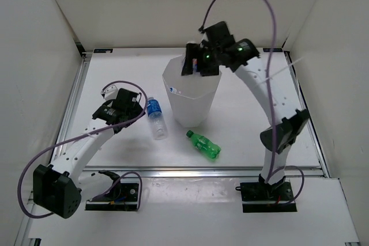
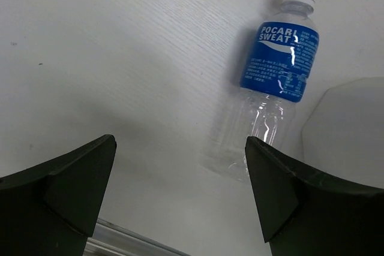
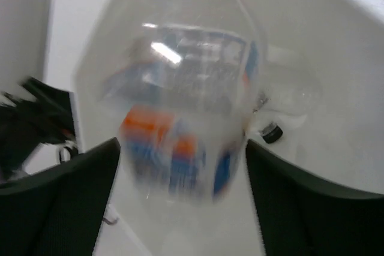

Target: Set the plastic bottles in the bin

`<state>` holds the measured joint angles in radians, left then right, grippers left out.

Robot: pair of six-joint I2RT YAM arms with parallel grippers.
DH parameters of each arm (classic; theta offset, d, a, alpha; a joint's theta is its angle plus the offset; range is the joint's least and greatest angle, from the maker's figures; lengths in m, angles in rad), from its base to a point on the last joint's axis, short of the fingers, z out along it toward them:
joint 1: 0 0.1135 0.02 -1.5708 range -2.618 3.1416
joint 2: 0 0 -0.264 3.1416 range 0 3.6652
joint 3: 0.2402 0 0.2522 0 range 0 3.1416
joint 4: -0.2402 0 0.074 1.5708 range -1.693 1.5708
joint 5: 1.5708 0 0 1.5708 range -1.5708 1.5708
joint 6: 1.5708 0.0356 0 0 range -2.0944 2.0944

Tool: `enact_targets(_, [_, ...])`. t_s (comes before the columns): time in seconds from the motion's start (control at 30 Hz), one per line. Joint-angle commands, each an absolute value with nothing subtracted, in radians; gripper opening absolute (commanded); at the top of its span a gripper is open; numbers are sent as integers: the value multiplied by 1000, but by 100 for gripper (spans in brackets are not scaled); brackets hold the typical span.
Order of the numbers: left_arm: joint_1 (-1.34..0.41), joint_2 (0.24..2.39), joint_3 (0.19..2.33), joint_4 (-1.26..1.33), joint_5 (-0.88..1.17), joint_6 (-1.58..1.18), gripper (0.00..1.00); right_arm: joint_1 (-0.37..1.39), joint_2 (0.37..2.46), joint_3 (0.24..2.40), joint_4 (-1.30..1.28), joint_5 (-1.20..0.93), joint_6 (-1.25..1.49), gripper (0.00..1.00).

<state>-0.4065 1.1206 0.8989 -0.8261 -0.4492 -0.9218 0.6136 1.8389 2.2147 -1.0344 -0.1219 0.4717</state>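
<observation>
The tall white bin (image 1: 173,84) stands mid-table. My right gripper (image 1: 196,64) hovers over its rim with the jaws wide apart. In the right wrist view (image 3: 183,196) a clear bottle with a white, red and blue label (image 3: 180,106) sits blurred between the fingers, over the bin's inside. A black cap (image 3: 271,132) and a clear bottle (image 3: 294,88) lie in the bin. My left gripper (image 1: 135,108) is open and empty, low over the table just left of the blue-labelled bottle (image 1: 154,116), which also shows in the left wrist view (image 2: 279,64). The green bottle (image 1: 203,144) lies in front of the bin.
White walls enclose the table on three sides. A metal rail (image 1: 202,170) runs along the near edge. The bin's wall (image 2: 348,130) shows at the right of the left wrist view, close to the blue-labelled bottle.
</observation>
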Motion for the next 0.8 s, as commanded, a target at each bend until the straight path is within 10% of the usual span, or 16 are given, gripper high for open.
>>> enact_targets(0.0, [-362, 1155, 978, -761, -362, -822, 100, 644, 1819, 2220, -1048, -88, 413, 92])
enact_targets(0.77, [-341, 1469, 943, -417, 0, -676, 100, 480, 1578, 2226, -1040, 0, 393, 100])
